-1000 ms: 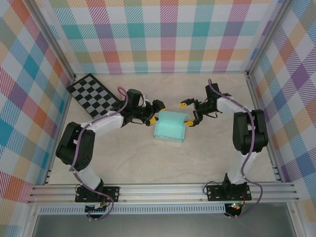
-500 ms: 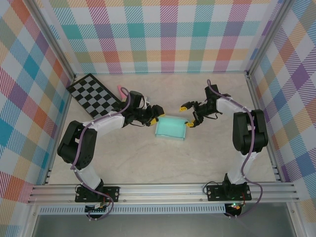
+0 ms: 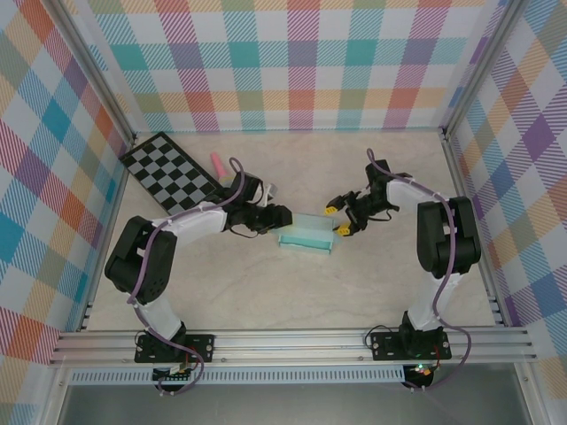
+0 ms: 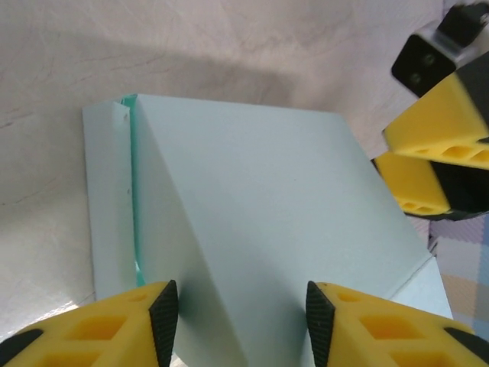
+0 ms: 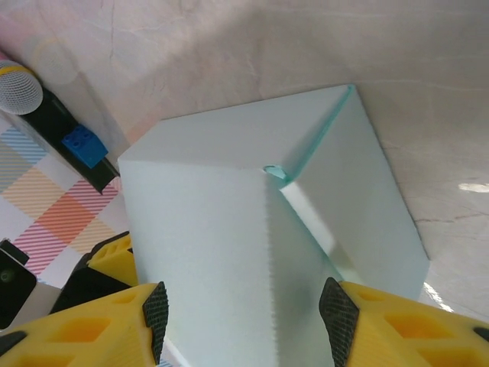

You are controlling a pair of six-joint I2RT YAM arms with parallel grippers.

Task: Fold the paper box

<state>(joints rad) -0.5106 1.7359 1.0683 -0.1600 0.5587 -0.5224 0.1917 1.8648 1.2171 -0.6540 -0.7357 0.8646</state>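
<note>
Your paper box [image 3: 307, 234] lies near the middle of the table [image 3: 266, 292]. It is pale mint card and partly folded. From the left wrist camera, one broad panel slopes up from a crease, with a narrow strip lying along its left side. From the right wrist camera, two panels meet at a ridge, and a darker teal edge shows along the seam.

Your left gripper [image 3: 280, 216] is at the box's left end and your right gripper [image 3: 337, 220] at its right end, facing each other across it. The yellow left fingers [image 4: 107, 329] stand apart with the sloped panel running between their black pads. The right fingers [image 5: 397, 321] straddle the card the same way. On either side you cannot tell whether the pads are pressing the card or just clear of it.

Further out, a checkerboard [image 3: 168, 168] lies at the far left of the table with a small pink object [image 3: 217, 162] just beside it. Plaid walls [image 3: 292, 62] enclose the space.
</note>
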